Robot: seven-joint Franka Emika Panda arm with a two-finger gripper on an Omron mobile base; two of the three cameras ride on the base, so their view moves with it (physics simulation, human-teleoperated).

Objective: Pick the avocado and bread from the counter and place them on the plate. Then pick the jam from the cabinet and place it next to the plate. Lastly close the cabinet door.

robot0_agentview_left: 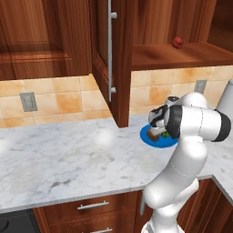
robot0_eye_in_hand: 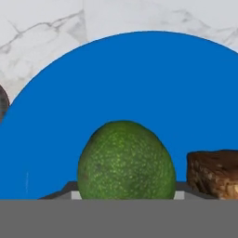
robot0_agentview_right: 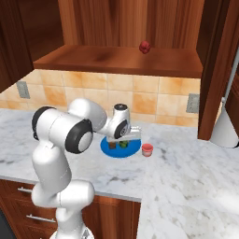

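Left base view: you have the gripper (robot0_agentview_left: 162,133) low over the flat round blue plate (robot0_agentview_left: 148,138), near the marble counter's (robot0_agentview_left: 68,154) back edge.

Right base view: the squat pink-red jam jar (robot0_agentview_right: 147,149) stands just beside the plate's rim.

Hand view: the jaws pinch the dark green oval avocado (robot0_eye_in_hand: 125,160), with the brown bread block (robot0_eye_in_hand: 216,172) beside it. Release only once it rests on the plate. No readable labels.

avocado (robot0_eye_in_hand: 125,160): green oval sitting on blue plate (robot0_eye_in_hand: 139,83) | bread (robot0_eye_in_hand: 214,172): brown block lying just beside it | jam (robot0_agentview_right: 147,149): standing on counter (robot0_agentview_right: 186,177) beside plate | cabinet door (robot0_agentview_left: 109,54): hanging open
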